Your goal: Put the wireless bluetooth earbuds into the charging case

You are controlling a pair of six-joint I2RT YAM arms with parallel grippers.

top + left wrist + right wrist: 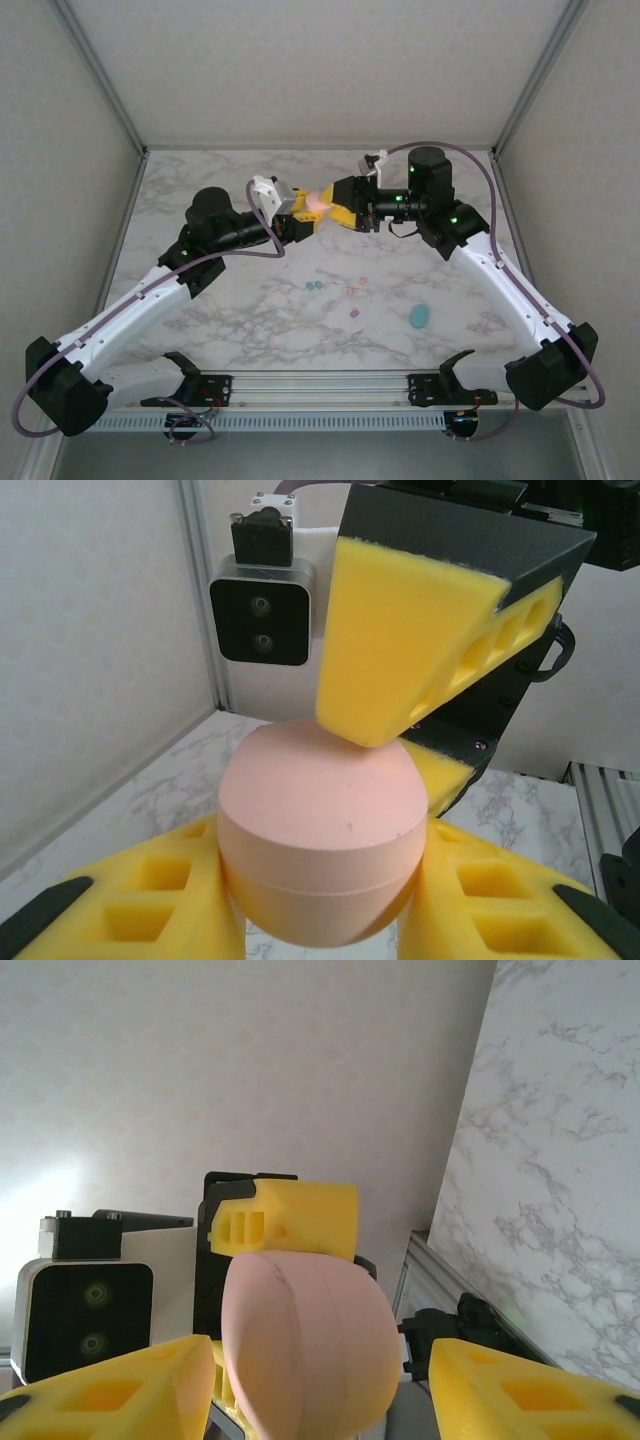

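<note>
Above the table's back middle, the closed peach-pink charging case (313, 203) is held in the air by my left gripper (303, 218), shut on its sides. In the left wrist view the case (320, 830) sits squeezed between the yellow pads (130, 900). My right gripper (332, 208) faces it, open, one finger over the case's top and one behind it. From the right wrist the case (305, 1350) stands between its fingers (110, 1390), with a gap on the right side. The earbuds lie on the marble: a teal-blue pair (314, 286), two peach ones (357, 285), a purple one (354, 313).
A teal oval case (419, 317) lies on the table at the front right. Frame posts and grey walls close in the back and both sides. The rail (320, 385) with the arm bases runs along the near edge.
</note>
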